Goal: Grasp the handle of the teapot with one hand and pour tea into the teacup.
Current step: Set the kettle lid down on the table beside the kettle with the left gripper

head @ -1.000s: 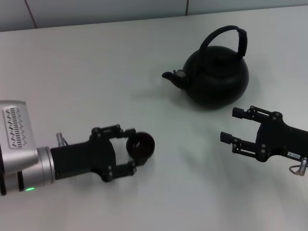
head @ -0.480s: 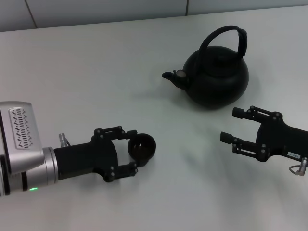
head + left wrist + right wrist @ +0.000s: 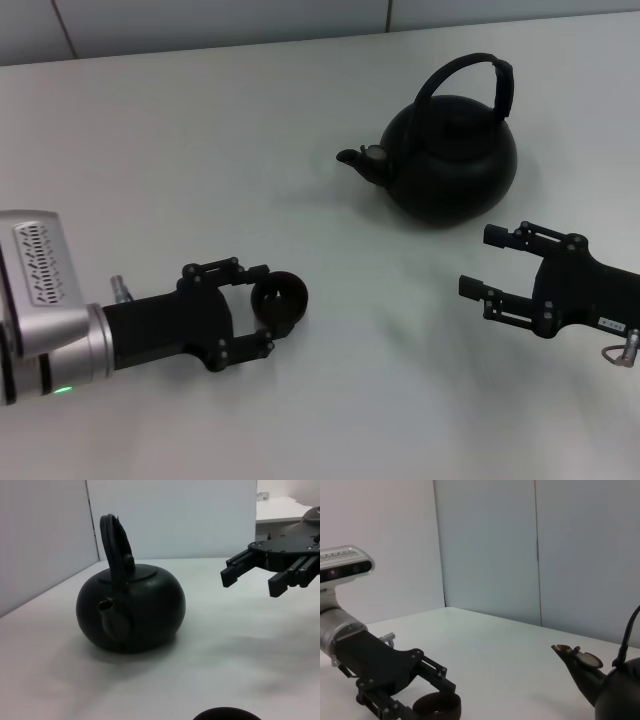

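A: Where is the teapot (image 3: pixel 452 160) sitting?
B: Far across the white table (image 3: pixel 200 150), handle (image 3: pixel 470 75) arching upright, spout (image 3: pixel 358 160) pointing toward the robot's left.
A: And the grippers?
B: The right gripper (image 3: pixel 480 262) is hovering just in front of it, jaws spread wide, holding nothing. The left gripper (image 3: pixel 262 304) is clasping the teacup (image 3: pixel 279 301), well apart from the pot.

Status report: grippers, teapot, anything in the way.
Left gripper closed around teacup. Right gripper open, short of teapot; handle ungrasped. Nothing between them.
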{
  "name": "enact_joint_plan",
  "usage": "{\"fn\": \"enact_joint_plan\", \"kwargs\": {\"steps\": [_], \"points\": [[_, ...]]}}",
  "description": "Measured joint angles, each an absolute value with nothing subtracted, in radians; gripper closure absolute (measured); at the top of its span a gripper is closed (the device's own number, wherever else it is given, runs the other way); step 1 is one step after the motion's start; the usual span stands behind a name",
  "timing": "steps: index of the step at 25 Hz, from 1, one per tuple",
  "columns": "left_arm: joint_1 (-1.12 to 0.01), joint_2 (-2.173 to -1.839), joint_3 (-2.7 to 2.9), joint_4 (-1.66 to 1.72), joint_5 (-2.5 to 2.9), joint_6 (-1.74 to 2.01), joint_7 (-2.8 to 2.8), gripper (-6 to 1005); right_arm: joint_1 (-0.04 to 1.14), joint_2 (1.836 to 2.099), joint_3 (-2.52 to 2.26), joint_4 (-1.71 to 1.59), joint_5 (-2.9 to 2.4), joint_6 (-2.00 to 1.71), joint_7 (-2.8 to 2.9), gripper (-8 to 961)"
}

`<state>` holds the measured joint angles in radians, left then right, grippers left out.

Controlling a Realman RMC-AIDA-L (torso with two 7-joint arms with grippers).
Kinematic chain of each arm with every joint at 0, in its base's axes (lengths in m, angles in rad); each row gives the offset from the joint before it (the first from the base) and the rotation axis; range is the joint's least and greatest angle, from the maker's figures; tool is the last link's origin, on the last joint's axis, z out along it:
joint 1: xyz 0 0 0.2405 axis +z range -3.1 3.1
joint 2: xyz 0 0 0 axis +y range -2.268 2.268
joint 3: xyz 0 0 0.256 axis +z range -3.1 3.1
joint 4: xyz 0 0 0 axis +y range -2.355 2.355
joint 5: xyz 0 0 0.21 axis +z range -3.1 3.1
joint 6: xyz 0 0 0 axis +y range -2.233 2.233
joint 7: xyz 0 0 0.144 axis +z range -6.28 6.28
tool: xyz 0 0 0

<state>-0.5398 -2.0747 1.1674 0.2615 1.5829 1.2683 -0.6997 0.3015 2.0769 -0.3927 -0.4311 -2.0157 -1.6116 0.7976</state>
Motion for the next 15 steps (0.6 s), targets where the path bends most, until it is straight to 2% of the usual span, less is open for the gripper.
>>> {"fn": "enact_joint_plan", "kwargs": {"steps": [15], "points": [[-0.488, -2.068, 1.169, 0.298, 1.589, 1.279, -0.699, 259, 0.3, 2.077, -0.393, -0.434, -2.016, -1.619, 0.801, 228]]}}
